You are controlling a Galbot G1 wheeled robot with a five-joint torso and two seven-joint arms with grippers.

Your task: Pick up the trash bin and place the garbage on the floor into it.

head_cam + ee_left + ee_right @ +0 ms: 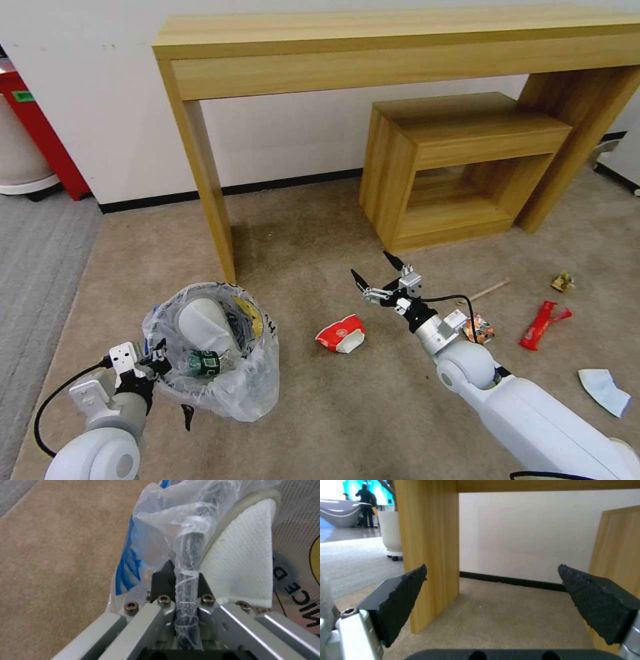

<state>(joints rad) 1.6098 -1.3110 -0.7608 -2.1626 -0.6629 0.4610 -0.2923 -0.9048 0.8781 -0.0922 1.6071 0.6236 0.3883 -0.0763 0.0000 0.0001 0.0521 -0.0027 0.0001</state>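
**Desk:** What's nearest the camera?

**Photographer:** The left tool [148, 363] is clamped on the rim of the trash bin [213, 353], the crinkled liner bunched between its fingers [163, 577]. The bin sits low at the robot's left over the beige floor [320, 413], with a white slipper [203, 325] and a small bottle [203, 365] already inside.

**Desk:** And the other arm?

**Photographer:** The right tool [377, 279] hangs spread wide and empty above the carpet, beyond the red-and-white paper cup [341, 333], which lies on its side near the bin.

**Desk:** How will that cup handle?

**Photographer:** Light and easily crushed, I'd judge; its mouth already looks dented. A gentle pinch across the rim or wall seems the safest hold.

**Desk:** What else lies out there?

**Photographer:** To the right of the arm, an orange snack packet [479, 329], a red wrapper [541, 324] and a pale blue-and-white face mask; farther on, a wooden stick [489, 290] and a small crumpled scrap [563, 282]. All thin, flat things that will likely need the fingertips pressed close to the pile. Behind them stand a low wooden shelf unit [460, 167] and the long table [373, 53] against the wall.
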